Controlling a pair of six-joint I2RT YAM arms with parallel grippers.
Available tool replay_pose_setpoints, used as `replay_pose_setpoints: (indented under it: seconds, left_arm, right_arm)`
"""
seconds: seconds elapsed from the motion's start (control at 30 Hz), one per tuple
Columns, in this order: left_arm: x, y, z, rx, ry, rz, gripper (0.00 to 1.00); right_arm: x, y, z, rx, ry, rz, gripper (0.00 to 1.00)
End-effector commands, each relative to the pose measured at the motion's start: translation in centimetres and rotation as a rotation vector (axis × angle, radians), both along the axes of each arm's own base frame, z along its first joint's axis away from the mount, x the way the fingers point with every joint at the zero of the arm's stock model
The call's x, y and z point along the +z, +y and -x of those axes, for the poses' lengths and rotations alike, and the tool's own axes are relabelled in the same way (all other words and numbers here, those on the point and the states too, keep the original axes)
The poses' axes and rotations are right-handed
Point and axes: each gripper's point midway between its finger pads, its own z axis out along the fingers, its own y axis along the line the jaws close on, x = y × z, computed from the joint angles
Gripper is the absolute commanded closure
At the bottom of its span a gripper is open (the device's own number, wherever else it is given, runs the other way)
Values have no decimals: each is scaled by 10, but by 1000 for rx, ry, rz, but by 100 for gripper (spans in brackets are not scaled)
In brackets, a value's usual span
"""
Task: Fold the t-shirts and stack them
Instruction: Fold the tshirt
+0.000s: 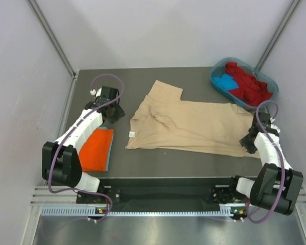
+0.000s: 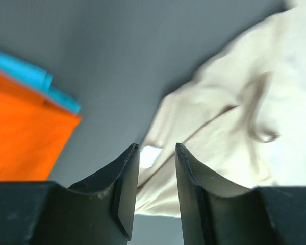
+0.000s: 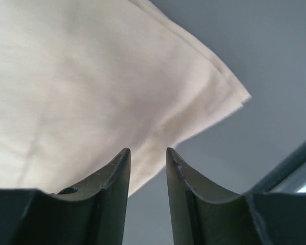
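Observation:
A beige-tan t-shirt (image 1: pixel 188 125) lies spread across the middle of the table, its white neck label (image 1: pixel 132 133) at its left end. A folded orange shirt (image 1: pixel 97 149) lies at the left on a blue one (image 1: pixel 110 153). My left gripper (image 1: pixel 115 113) is open and empty, left of the beige collar. In the left wrist view the gripper (image 2: pixel 157 148) hovers over the label (image 2: pixel 150 155). My right gripper (image 1: pixel 249 143) is open and empty by the shirt's right hem. In the right wrist view the gripper (image 3: pixel 148 152) is above the hem corner (image 3: pixel 214 97).
A teal-blue tub (image 1: pixel 214 80) at the back right holds a crumpled red shirt (image 1: pixel 250 81) and a blue shirt (image 1: pixel 226 82). White walls close in the table on three sides. A metal rail (image 1: pixel 158 209) runs along the near edge.

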Motion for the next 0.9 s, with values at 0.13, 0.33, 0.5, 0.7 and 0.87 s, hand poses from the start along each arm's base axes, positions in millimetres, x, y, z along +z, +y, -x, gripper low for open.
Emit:
replay_pose_setpoints:
  seconds: [0.13,0.33,0.5,0.7,0.87]
  left_arm:
    - [26,-53,-26,-278,-80,162,63]
    - [-1,-83,-32,-369,-20,314,63]
    - [-24,-74,-44,-302,66,411,64]
    - [-31,-67,-49,-305,68,456,64]
    - [-25,-75,-48,-341,29,503,65]
  right_arm:
    - [89,62,-104,576,-406,-63,56]
    - [139,225,-164,1229,-593,-46,54]
    - [141,336,-180,1661,-648,-80,47]
    - [97,385,-203,1824,-552,-231,51]
    - [59,409,-204,1916,-471,-313,59]
